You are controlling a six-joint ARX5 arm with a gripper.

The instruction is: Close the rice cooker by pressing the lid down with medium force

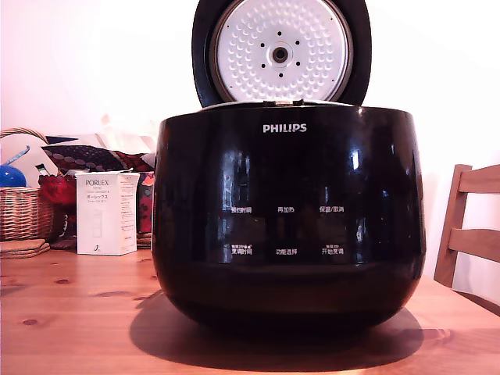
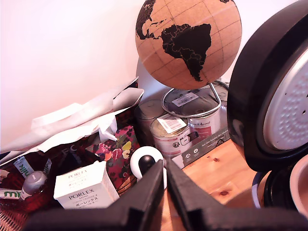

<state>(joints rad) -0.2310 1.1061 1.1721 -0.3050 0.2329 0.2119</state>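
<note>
The rice cooker is a large glossy black pot with a white PHILIPS logo, filling the middle of the exterior view on the wooden table. Its lid stands open and upright, the silvery dimpled underside facing the camera. In the wrist view the lid rises edge-on, black rim around the dimpled disc. My gripper shows only in the wrist view, its two black fingers pressed together with nothing between them, off to the side of the lid. The gripper is out of sight in the exterior view.
A white PORLEX box, a wicker basket and patterned bags sit at the exterior view's left. A wooden chair stands at its right. The wrist view shows a cork globe, paint tins and a small white round camera.
</note>
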